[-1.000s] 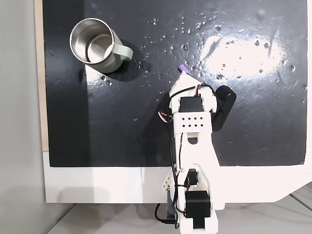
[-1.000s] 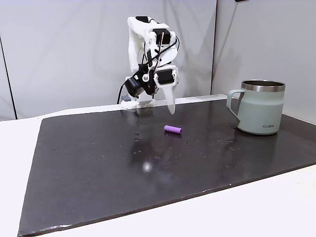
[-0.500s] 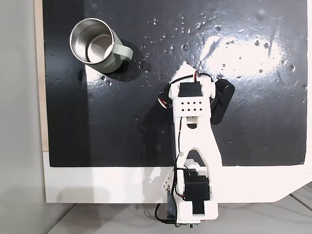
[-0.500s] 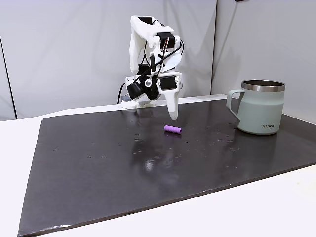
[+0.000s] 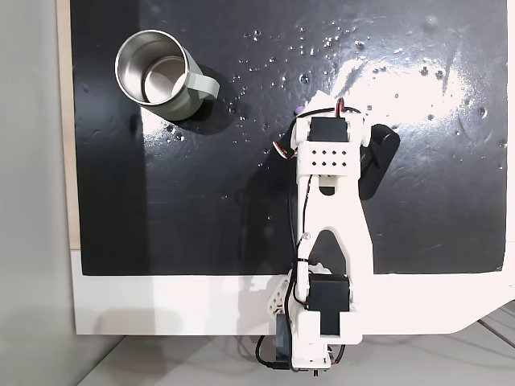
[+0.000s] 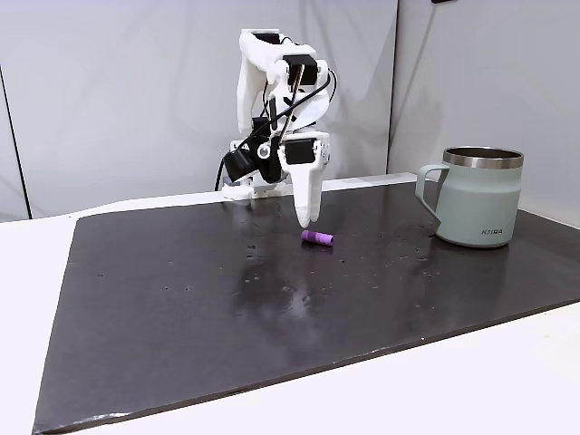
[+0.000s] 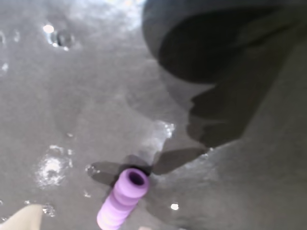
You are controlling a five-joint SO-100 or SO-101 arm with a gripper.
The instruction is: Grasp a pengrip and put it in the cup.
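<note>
Pengrip (image 6: pixel 317 237) lies flat on black mat (image 6: pixel 181 299), gripper (image 6: pixel 305 217) hovering just above and beside it, holding nothing, jaw gap can't be told, cup (image 6: pixel 478 209) upright well off to the right in that fixed view.

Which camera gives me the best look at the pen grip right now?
The wrist view: the pen grip is close, ribbed, its hollow end showing. The side fixed view shows it small on the mat below the tool; from above the arm hides nearly all of it.
</note>
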